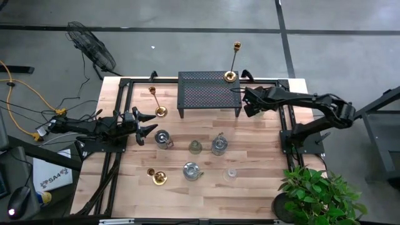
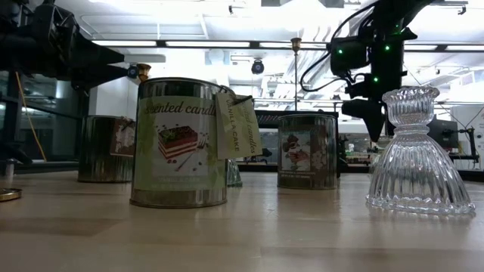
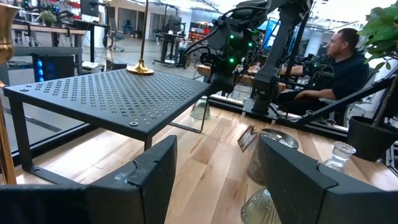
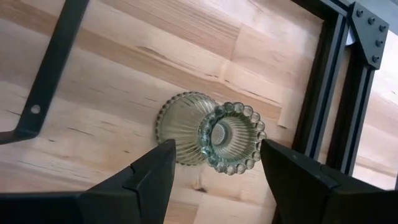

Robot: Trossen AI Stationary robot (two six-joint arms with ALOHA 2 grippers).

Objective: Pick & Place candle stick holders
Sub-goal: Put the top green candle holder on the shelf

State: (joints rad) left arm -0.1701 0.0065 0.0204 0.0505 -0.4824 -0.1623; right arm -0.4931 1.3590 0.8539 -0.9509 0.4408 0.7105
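Note:
My right gripper point(image 4: 216, 147) is open and points down over a short clear glass holder point(image 4: 214, 129) that stands on its ribbed base on the table, by the black mesh stand's right leg. Its fingers stand either side of the holder, above it. My left gripper point(image 1: 145, 124) is open and empty at the table's left, facing the stand. One gold stick holder point(image 1: 232, 74) stands on the stand's far right corner. Another gold holder point(image 1: 159, 110) is left of the stand, and a third point(image 1: 158, 177) is near the front. Two more glass holders point(image 1: 195, 147) point(image 1: 230, 174) stand mid-table.
The black mesh stand point(image 1: 209, 94) takes up the far middle. Three candle tins point(image 1: 162, 139) point(image 1: 218, 145) point(image 1: 190, 170) stand among the holders. The right arm's black frame rail point(image 4: 323, 106) runs close beside the glass holder. A plant point(image 1: 319, 194) is at the near right; a person point(image 3: 342, 62) sits beyond the table.

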